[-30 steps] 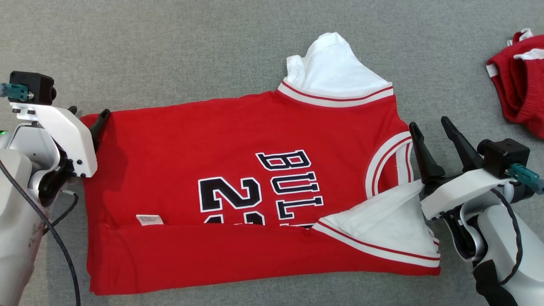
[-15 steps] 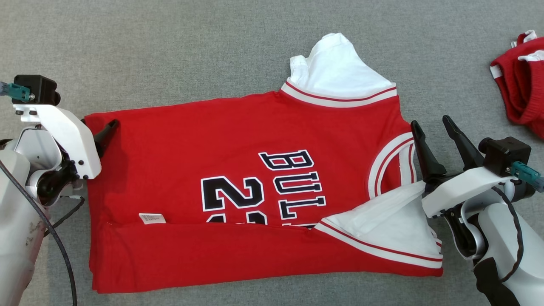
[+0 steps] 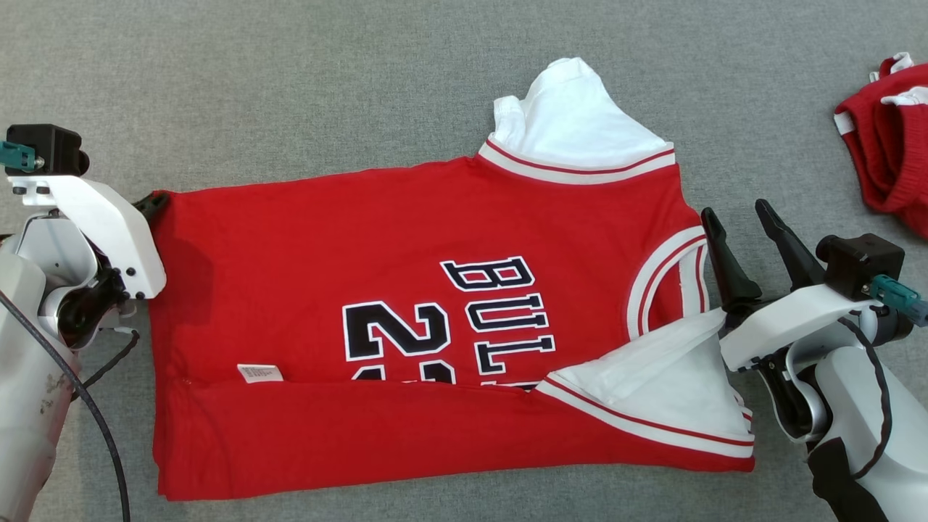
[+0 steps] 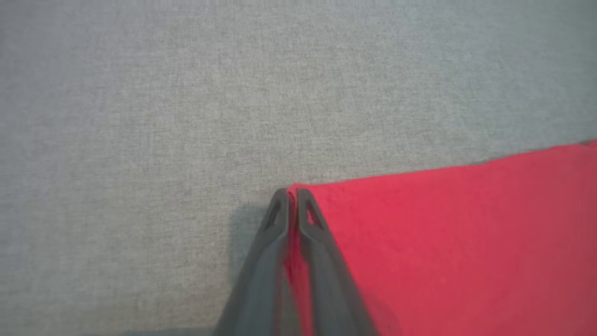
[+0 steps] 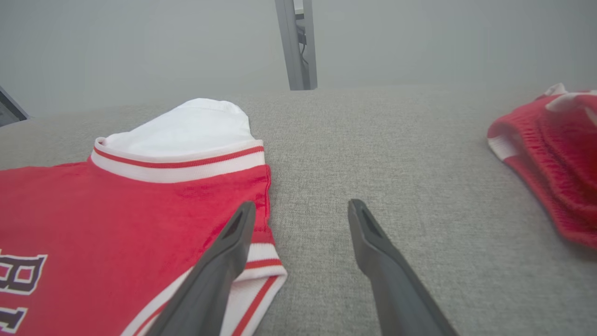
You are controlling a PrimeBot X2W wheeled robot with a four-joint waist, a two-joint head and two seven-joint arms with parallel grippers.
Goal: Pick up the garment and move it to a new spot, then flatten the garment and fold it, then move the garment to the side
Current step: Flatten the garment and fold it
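Note:
The garment (image 3: 362,239) is a red jersey with white sleeves and black lettering, lying flat on the grey surface with its near edge folded up over the print. My left gripper (image 3: 154,200) sits at the jersey's far left corner. In the left wrist view its fingers (image 4: 292,192) are pressed together with the red corner of the garment (image 4: 443,233) pinched between them. My right gripper (image 3: 734,210) stands open at the jersey's right edge. In the right wrist view one finger of this gripper (image 5: 302,205) lies over the striped trim of the garment (image 5: 116,210) and the other is over bare cloth.
A second red and white garment (image 3: 888,145) is bunched at the far right, seen also in the right wrist view (image 5: 550,158). A grey metal post (image 5: 296,44) rises beyond the table's far edge. Grey fabric surface (image 3: 290,87) surrounds the jersey.
My left gripper has shut on the jersey's far left corner and drawn back slightly to the left. The right gripper has stayed open in place.

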